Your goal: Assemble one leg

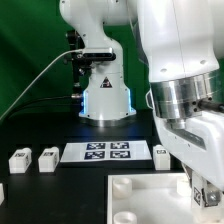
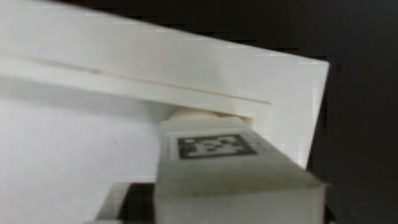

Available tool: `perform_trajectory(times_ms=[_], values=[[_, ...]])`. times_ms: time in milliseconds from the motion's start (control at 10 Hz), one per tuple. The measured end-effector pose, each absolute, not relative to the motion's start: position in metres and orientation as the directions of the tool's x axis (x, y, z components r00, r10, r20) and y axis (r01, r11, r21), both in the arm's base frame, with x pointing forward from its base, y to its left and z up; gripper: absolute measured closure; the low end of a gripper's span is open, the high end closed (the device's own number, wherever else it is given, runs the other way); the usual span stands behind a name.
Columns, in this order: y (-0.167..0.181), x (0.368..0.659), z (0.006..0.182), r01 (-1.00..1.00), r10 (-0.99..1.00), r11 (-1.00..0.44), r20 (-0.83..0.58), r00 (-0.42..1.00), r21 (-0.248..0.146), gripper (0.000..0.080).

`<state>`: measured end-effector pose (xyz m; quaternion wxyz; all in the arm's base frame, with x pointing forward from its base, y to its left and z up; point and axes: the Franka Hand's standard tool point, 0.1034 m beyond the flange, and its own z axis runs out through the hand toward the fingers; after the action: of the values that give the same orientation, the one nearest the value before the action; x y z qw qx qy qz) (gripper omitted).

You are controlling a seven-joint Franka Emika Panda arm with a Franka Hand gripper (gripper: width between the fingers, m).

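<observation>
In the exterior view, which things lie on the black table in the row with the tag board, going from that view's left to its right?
First small white leg → second small white leg → the marker board → another small white tagged block at the board's right end, partly hidden by the arm.

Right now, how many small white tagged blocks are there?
4. Two small white plastic blocks lie at the exterior view's left of the marker board, a third right of it, a fourth by the large white panel in the wrist view. The arm may hide others.
</observation>
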<state>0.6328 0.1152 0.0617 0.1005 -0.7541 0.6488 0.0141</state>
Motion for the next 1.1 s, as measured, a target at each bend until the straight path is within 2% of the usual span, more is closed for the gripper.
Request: perform_trajectory(times_ms=[100, 600, 1000, 1100], values=[[0.1151, 0.6329, 0.0618, -0.988, -0.982, -0.085, -0.16, 0.105, -0.125, 0.0499], [0.1152, 0.6305, 0.0604, -0.943, -0.923, 0.33, -0.221, -0.315, -0.032, 0.05], [0.1124, 0.6307, 0.061, -0.884, -0.864, 0.467, -0.216, -0.455, -0.006, 0.0499], [0.1128, 0.6301, 0.0602, -0.886, -0.866, 0.464, -0.214, -0.452, -0.005, 0.042]])
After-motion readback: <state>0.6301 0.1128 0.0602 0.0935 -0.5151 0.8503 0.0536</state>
